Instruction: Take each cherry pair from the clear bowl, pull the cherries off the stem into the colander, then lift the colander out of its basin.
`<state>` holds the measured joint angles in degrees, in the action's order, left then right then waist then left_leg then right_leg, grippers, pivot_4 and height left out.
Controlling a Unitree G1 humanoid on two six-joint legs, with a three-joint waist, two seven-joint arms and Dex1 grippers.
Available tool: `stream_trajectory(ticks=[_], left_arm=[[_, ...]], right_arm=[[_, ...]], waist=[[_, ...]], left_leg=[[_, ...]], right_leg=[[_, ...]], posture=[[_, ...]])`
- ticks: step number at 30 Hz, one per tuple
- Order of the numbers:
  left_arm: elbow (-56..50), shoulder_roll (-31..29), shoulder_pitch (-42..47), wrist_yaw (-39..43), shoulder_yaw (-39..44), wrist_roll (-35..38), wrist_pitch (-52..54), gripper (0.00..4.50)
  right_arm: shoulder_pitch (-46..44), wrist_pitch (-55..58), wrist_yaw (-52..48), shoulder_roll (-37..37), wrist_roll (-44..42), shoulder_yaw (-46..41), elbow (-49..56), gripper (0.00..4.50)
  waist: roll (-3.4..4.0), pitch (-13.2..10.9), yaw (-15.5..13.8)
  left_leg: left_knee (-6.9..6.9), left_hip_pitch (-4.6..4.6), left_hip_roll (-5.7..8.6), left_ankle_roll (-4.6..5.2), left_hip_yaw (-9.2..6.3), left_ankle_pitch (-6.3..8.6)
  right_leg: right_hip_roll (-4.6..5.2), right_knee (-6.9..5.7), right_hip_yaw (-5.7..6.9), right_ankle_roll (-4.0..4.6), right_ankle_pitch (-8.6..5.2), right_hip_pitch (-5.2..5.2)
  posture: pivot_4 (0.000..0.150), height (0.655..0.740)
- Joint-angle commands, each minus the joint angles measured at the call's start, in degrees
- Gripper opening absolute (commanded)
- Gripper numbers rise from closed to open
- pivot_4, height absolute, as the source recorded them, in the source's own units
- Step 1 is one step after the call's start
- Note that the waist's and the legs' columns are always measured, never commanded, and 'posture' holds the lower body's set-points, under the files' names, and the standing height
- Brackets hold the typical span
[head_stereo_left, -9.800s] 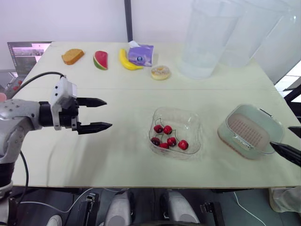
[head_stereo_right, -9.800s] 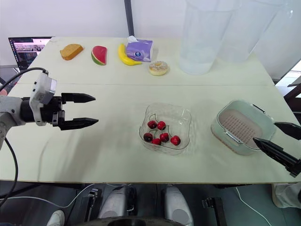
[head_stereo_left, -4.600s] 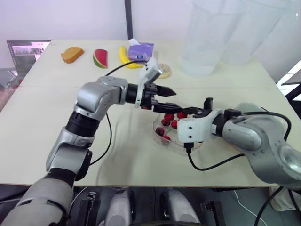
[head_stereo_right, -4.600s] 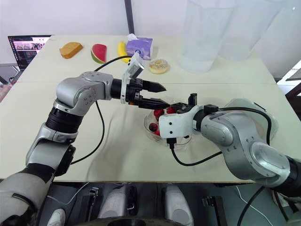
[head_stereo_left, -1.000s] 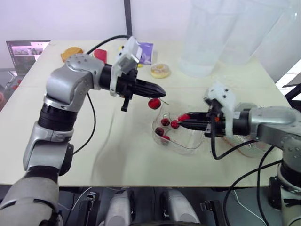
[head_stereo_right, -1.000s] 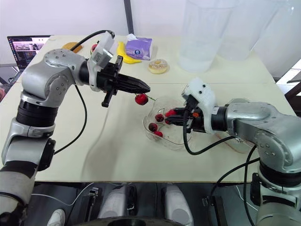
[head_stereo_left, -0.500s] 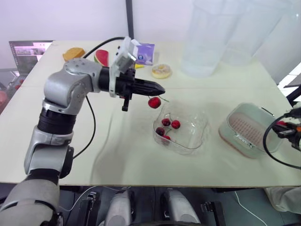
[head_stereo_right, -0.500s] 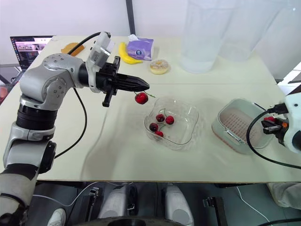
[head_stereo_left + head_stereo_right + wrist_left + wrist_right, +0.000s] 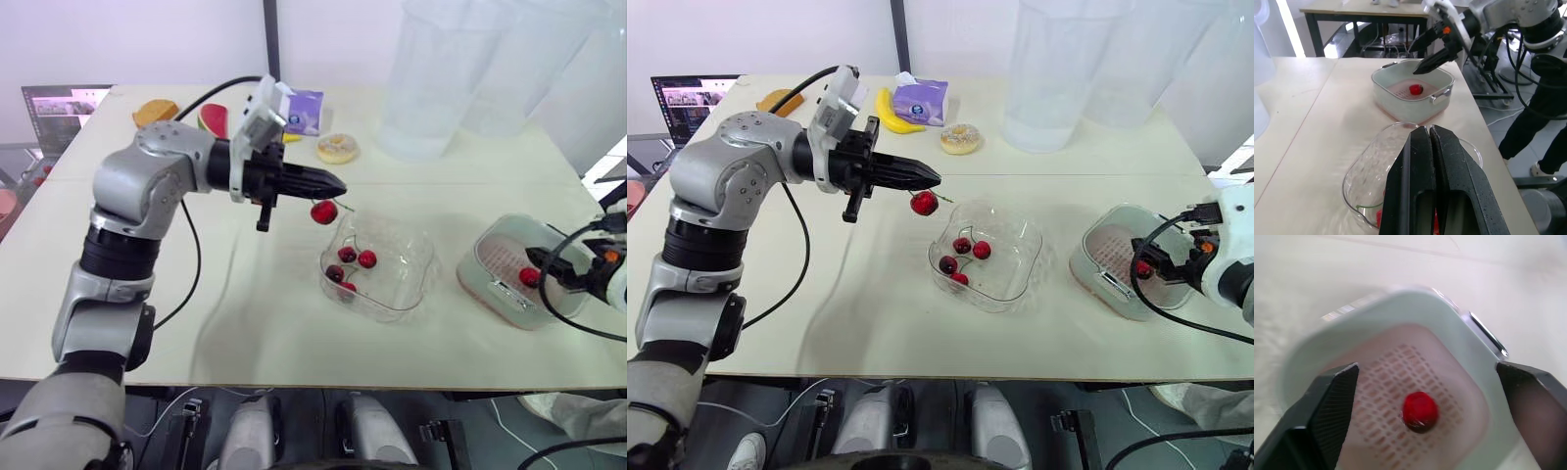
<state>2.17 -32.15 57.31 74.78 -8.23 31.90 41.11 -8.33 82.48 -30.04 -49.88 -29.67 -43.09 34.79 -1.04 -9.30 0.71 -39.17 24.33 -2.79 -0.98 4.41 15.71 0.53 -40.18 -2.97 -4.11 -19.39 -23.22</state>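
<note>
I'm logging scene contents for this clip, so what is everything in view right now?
table: one, pale
bowl: one, clear, table centre
bowl cherries: four, red, in bowl
hanging cherry: one, red, under left gripper
basin: one, pale green, right of bowl
colander: one, pinkish, in basin
colander cherry: one, red, in colander
bread: one, orange, far left
watermelon slice: one, red-green, beside bread
banana: one, yellow, far side
tissue pack: one, purple, beside banana
donut: one, pale, far side
jugs: two, clear, far right
laptop: one, beyond table's left
left gripper: shut on hanging cherry's stem
right gripper: open, above colander
</note>
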Motion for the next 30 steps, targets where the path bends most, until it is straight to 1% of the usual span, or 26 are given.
stream_trajectory(ticks=[1, 2, 4, 5, 7, 9, 11, 15, 18, 21, 30], left_arm=[[-1.0, -0.3, 0.7, 0.0, 1.2, 0.6, -0.2, 0.00], [-0.9, -0.2, 0.9, -0.1, 1.2, 0.7, -0.2, 0.00], [-0.8, 0.1, 1.0, 0.1, 1.2, 0.7, -0.4, 0.00], [-0.6, 0.3, 1.2, 0.2, 1.3, 0.9, -0.6, 0.00], [-0.4, 0.8, 1.4, 0.4, 1.5, 1.1, -0.9, 0.00], [-0.1, 1.3, 1.8, 0.7, 1.7, 1.7, -0.6, 0.00], [0.2, 1.6, 2.1, 1.2, 1.7, 2.0, -0.7, 0.00], [0.4, 1.9, 2.6, 2.1, 1.6, 2.6, -0.8, 0.00], [0.8, 2.2, 2.9, 2.3, 1.5, 2.5, -0.9, 0.00], [1.3, 2.3, 3.3, 2.6, 1.4, 2.3, -1.3, 0.00], [1.4, 2.5, 3.6, 2.4, 1.3, 2.2, -1.2, 0.00]], right_arm=[[-8.3, 4.8, -3.3, -1.5, -6.9, -3.1, 4.1, 4.46], [-13.1, 7.4, -4.7, -0.3, -10.9, -2.9, 5.2, 4.46], [-18.6, 9.8, -5.7, 3.1, -18.4, -0.4, 7.3, 4.46], [-19.9, 10.0, -5.0, 5.1, -21.3, 1.4, 7.9, 4.46], [-22.1, 10.0, -1.5, 11.7, -26.4, 6.2, 9.0, 4.46], [-23.8, 10.0, 2.8, 17.5, -26.7, 12.4, 9.3, 4.46], [-26.0, 10.0, 6.7, 22.4, -26.4, 16.4, 7.9, 4.46], [-30.1, 10.0, 11.4, 29.9, -26.3, 20.3, 4.6, 4.46], [-32.7, 10.0, 12.1, 33.2, -28.4, 21.3, 2.0, 4.46], [-33.4, 10.0, 12.0, 33.0, -30.2, 22.5, 0.9, 4.46], [-34.6, 9.1, 14.9, 34.0, -31.5, 23.5, -1.0, 4.46]], waist=[[0.02, 0.0, 0.3], [0.08, 0.0, 0.5], [0.08, 0.0, 0.5], [0.07, 0.0, 0.5], [0.06, 0.0, 0.3], [0.06, 0.0, 0.3], [0.07, 0.0, 0.1], [0.07, 0.0, 0.1], [0.07, 0.0, 0.2], [0.07, 0.0, 0.3], [0.07, 0.0, 0.4]], left_leg=[[0.00, 0.00, -0.02, 0.00, -0.01, 0.00], [0.00, -0.02, -0.02, 0.00, 0.01, 0.00], [0.04, -0.06, -0.06, 0.00, 0.00, 0.00], [0.05, -0.08, -0.10, 0.00, -0.04, 0.00], [0.06, -0.07, -0.12, 0.00, -0.12, 0.00], [0.05, -0.01, -0.08, 0.00, -0.08, 0.00], [0.00, 0.08, -0.01, 0.02, -0.04, 0.00], [-0.04, 0.10, 0.02, 0.05, -0.02, -0.01], [-0.02, 0.11, 0.00, 0.04, -0.03, -0.02], [-0.02, 0.10, -0.02, 0.04, -0.02, -0.02], [-0.01, 0.10, -0.03, 0.08, -0.02, 0.00]], right_leg=[[0.00, 0.00, 0.00, 0.00, 0.00, 0.00], [0.00, -0.01, -0.02, 0.00, 0.00, 0.00], [-0.03, -0.03, -0.02, 0.01, 0.00, 0.00], [-0.08, -0.03, -0.01, 0.02, 0.00, 0.00], [-0.12, -0.02, 0.03, 0.03, 0.00, 0.03], [-0.05, -0.02, 0.02, 0.03, 0.00, -0.01], [0.06, -0.02, 0.02, 0.02, 0.00, -0.08], [0.10, -0.01, 0.03, 0.01, 0.00, -0.08], [0.10, -0.01, 0.04, 0.01, 0.00, -0.09], [0.09, -0.02, 0.04, 0.01, 0.00, -0.10], [0.08, -0.02, 0.04, 0.01, 0.00, -0.12]], posture=[[0.150, 0.7400], [0.150, 0.7400], [0.150, 0.7400], [0.150, 0.7400], [0.150, 0.7400], [0.150, 0.7400], [0.150, 0.7400], [0.150, 0.7400], [0.150, 0.7400], [0.150, 0.7400], [0.150, 0.7400]])
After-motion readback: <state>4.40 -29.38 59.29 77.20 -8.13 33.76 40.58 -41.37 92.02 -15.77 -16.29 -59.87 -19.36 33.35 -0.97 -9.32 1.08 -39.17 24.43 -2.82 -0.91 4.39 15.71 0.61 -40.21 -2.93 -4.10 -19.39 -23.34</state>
